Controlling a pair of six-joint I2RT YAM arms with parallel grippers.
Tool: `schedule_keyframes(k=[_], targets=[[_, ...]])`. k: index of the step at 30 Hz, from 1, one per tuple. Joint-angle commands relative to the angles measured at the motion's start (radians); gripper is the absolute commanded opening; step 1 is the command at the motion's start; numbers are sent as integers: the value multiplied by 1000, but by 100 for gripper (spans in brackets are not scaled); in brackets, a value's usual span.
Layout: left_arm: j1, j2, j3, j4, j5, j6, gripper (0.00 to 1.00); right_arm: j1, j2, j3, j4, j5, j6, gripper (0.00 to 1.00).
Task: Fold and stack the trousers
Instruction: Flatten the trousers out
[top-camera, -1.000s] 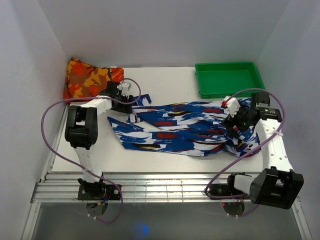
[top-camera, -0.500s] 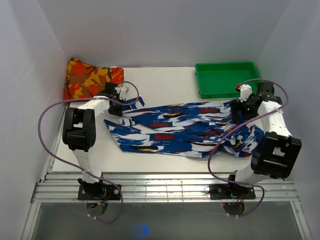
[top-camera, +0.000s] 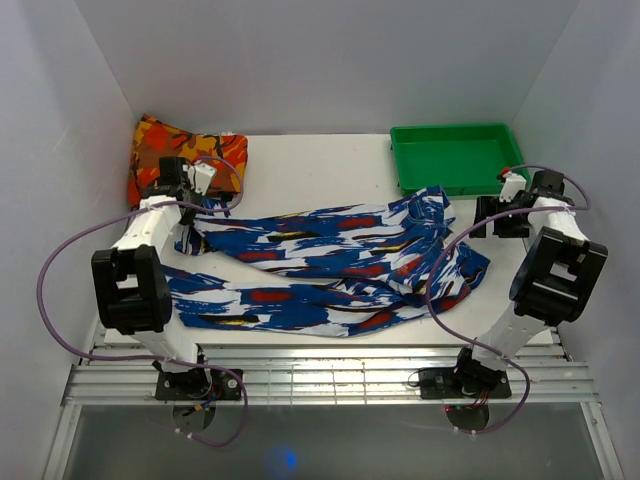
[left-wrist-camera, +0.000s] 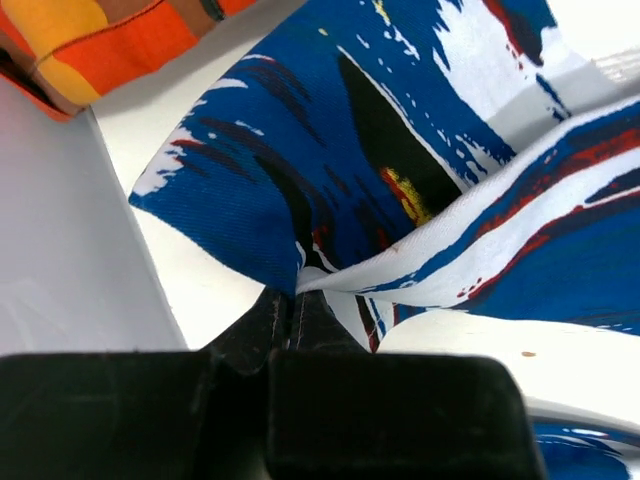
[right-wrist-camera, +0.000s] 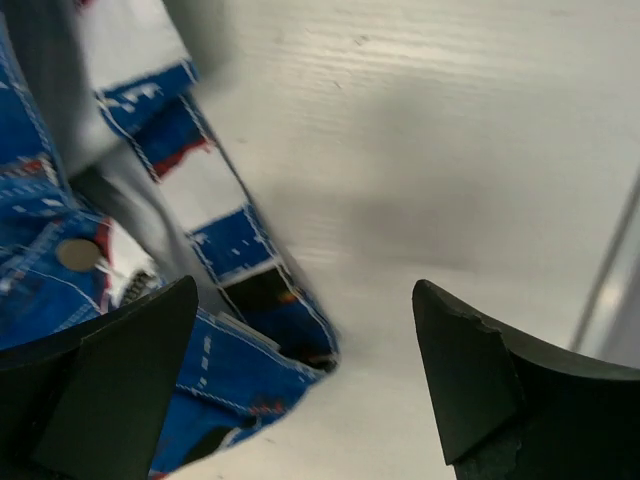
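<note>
- The trousers (top-camera: 320, 265) lie spread lengthwise across the middle of the counter (top-camera: 320, 165), rumpled. One end is bunched near the right arm and the other trails to the near left corner.
- Half a second ago they lay further right. They have since been dragged left, and the lower leg now reaches almost to the near edge.
- Through the left wrist camera I see the left fingers (left-wrist-camera: 297, 300) pinched shut on a fold of the trousers (left-wrist-camera: 300, 150), with fabric fanning out from the tips.
- From above, the left fingers (top-camera: 190, 205) have swung to the back left since the last frame. They sit just beside the orange cloth (top-camera: 180, 155), which also shows in the corner of the wrist view (left-wrist-camera: 90, 40).
- The right fingers (right-wrist-camera: 305, 290) are spread wide with a corner of the trousers showing between them, beside bare counter (right-wrist-camera: 400, 150).
- The waist end of the trousers (right-wrist-camera: 60, 250), with its button (right-wrist-camera: 72, 255), lies off to one side, partly under one finger.
- A second ago the right fingers (top-camera: 487, 215) were over that bunched end. Now they are clear of it, just to its right, in front of the green tray (top-camera: 455, 160).
</note>
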Motion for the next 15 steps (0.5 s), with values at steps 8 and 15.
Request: schedule_keyframes(k=[8, 15], targets=[[-30, 40, 9, 19, -136, 87, 0, 63, 140, 45, -2, -258, 32, 87], [-30, 40, -4, 8, -144, 81, 0, 57, 166, -33, 12, -104, -20, 8]])
